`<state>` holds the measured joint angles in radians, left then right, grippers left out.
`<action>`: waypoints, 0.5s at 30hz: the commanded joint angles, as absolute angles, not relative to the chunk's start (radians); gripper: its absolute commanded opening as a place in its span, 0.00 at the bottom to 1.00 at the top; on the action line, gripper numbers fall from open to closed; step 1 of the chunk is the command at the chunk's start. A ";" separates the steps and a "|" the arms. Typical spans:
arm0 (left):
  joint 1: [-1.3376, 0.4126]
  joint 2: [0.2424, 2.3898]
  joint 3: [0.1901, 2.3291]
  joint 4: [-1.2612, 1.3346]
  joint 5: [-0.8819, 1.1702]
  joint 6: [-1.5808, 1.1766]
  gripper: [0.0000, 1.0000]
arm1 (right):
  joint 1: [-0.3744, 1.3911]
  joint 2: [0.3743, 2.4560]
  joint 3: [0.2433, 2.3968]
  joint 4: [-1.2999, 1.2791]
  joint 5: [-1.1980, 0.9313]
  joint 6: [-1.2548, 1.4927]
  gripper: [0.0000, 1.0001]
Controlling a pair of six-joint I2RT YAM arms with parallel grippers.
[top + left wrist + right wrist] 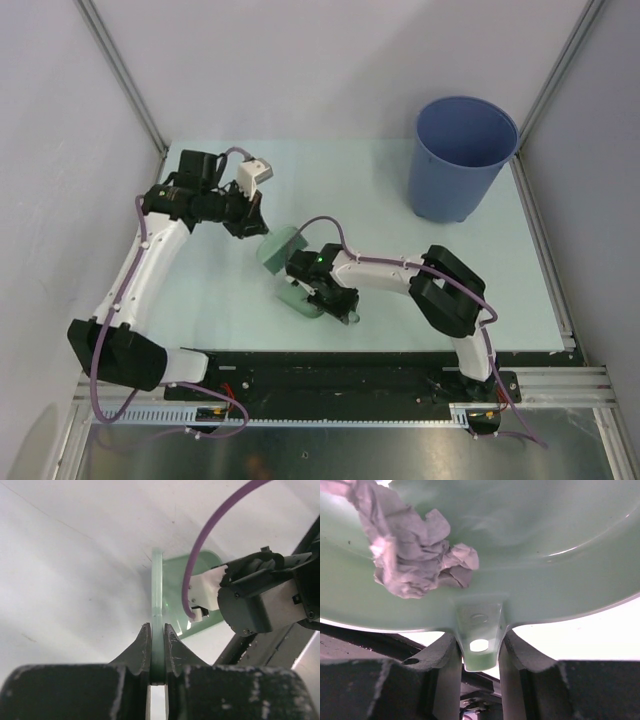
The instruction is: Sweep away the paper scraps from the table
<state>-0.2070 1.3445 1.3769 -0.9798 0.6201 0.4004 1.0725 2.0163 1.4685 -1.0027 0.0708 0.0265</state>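
From the top view, the table (400, 250) is seen as a smooth, flat, pale mint rectangle. A black and metal rail (350, 372) runs along its near edge, and grey walls close it in on the left, far and right sides. A round, tapered blue bin (461, 156) stands upright at the far right corner. Bare surface is left along the left edge and across the right half. Near the middle, the left end effector (258, 225) is closed on a blocky pale green brush (280, 247). Just nearer the rail, the right end effector (330, 300) is set over a rounded pale green dustpan (298, 303). No scraps can be made out on the table from here.

In the left wrist view, the brush (157, 590) is seen edge-on as a thin, glossy plastic slab. It is clamped between the two black fingers of the left end effector (157, 630). The dustpan (175, 595) lies just beyond it, and a purple cable (200, 545) arcs above.

In the right wrist view, the right end effector (479, 640) is clamped on the holed handle tab of the dustpan (545, 530), whose shell is smooth and shiny. The paper scraps (412, 555) are seen as one pale grey, wrinkled crumple resting inside the pan, left of the tab.
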 commanded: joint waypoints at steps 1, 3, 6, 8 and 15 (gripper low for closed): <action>-0.192 1.295 1.436 -0.999 0.577 0.408 0.00 | 1.081 1.964 1.456 -0.974 0.060 0.044 0.00; -0.186 1.287 1.456 -0.996 0.494 0.411 0.00 | 1.081 1.950 1.456 -0.980 0.060 0.051 0.00; -0.154 1.264 1.462 -0.963 0.324 0.419 0.00 | 1.077 1.911 1.468 -1.011 0.075 0.064 0.00; -0.126 1.244 1.450 -0.925 0.209 0.434 0.00 | 1.068 1.888 1.492 -1.049 0.100 0.077 0.00; -0.100 1.218 1.324 -0.879 0.135 0.465 0.00 | 0.967 1.798 1.719 -1.285 0.293 0.065 0.00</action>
